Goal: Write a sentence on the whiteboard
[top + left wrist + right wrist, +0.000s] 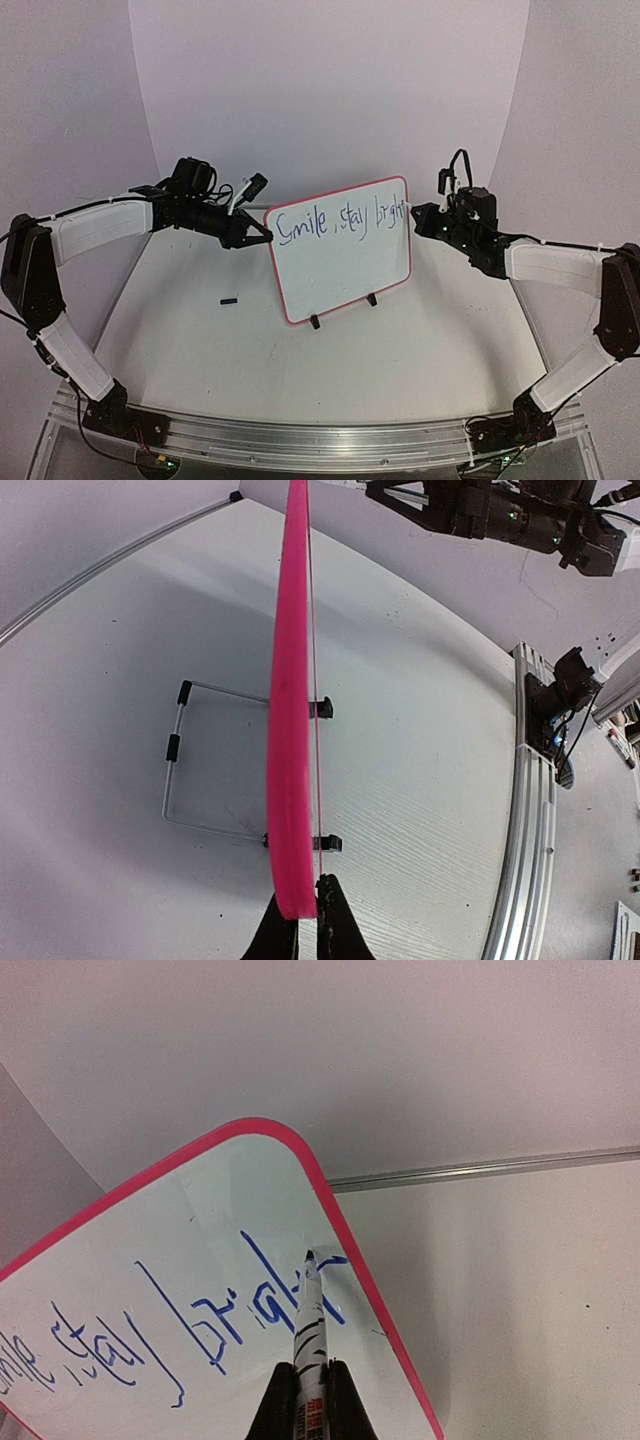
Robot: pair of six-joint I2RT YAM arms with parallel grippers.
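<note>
White curved backdrop [330, 90] all round, pale counter [200, 350] below, aluminium rail [320, 440] along the near edge with both arm bases on it.

Left arm [95, 228] and right arm [560, 268] both reach in toward the centre, one at each side of the whiteboard [345, 270].

The whiteboard stands upright mid-counter with its written face toward the arm bases. In the top view it looks skewed, top edge rising to the right. The frame is red-pink with rounded corners.

A wire stand [180, 760] lies flat on the counter behind the board, seen in the left wrist view.

Left gripper [262, 236] is at the board's left edge, upper part. In the wrist view the fingers are closed down narrow, pinching the pink frame edge-on.

Right gripper [425, 222] is at the board's upper right corner, clamped on a marker [311, 1330] with a white barrel and black print. The marker tip is on the board face, at the last letter, just inside the right frame.

The sentence [340, 220] is one line of thin blue lettering across the top of the board, reading "Smile, stay bright". The last letters crowd the right frame.

Two black clip feet [314, 322] sit under the bottom edge, resting on the counter.

A small black piece [229, 300] lies on the counter left of the board, apart from it. Can't tell what it is.
</note>
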